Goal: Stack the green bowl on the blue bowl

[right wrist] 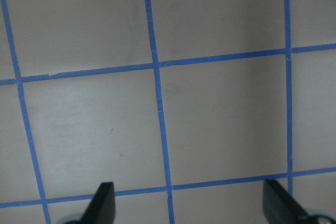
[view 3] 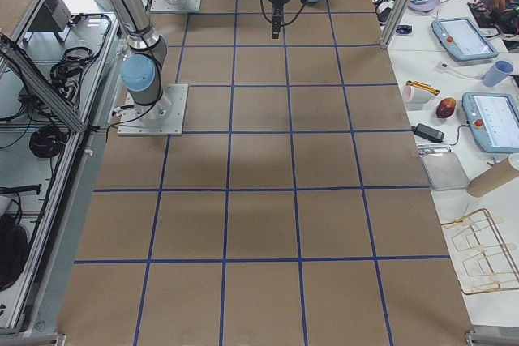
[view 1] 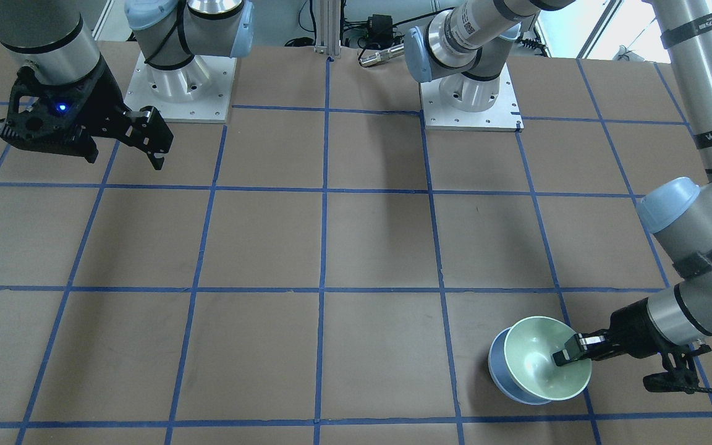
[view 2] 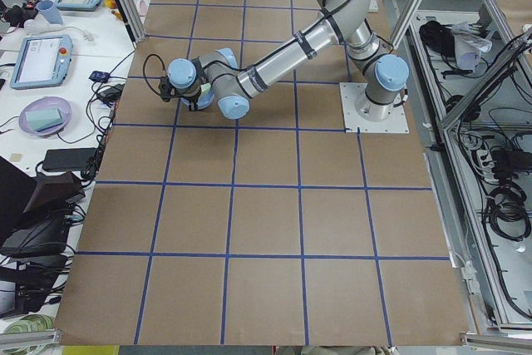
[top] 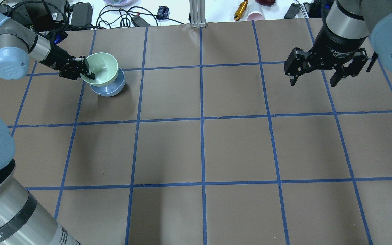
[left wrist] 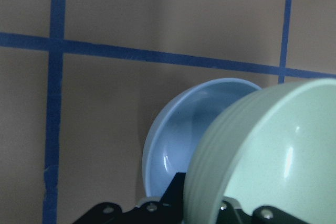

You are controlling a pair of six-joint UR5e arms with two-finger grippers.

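The green bowl [top: 102,66] is tilted and sits partly over the blue bowl [top: 111,89], which rests on the table at the far left. My left gripper [top: 88,71] is shut on the green bowl's rim, one finger inside it. In the front-facing view the green bowl [view 1: 538,355] overlaps the blue bowl [view 1: 499,364], with the left gripper [view 1: 569,353] on its rim. The left wrist view shows the green bowl [left wrist: 273,150] in front of the blue bowl [left wrist: 189,135]. My right gripper [top: 313,80] is open and empty, high above the table at the far right.
The brown table [top: 202,149] is marked with a blue tape grid. Cables, a cup and tools [top: 240,10] lie beyond its far edge. The arm bases [view 1: 180,86] stand on the robot's side.
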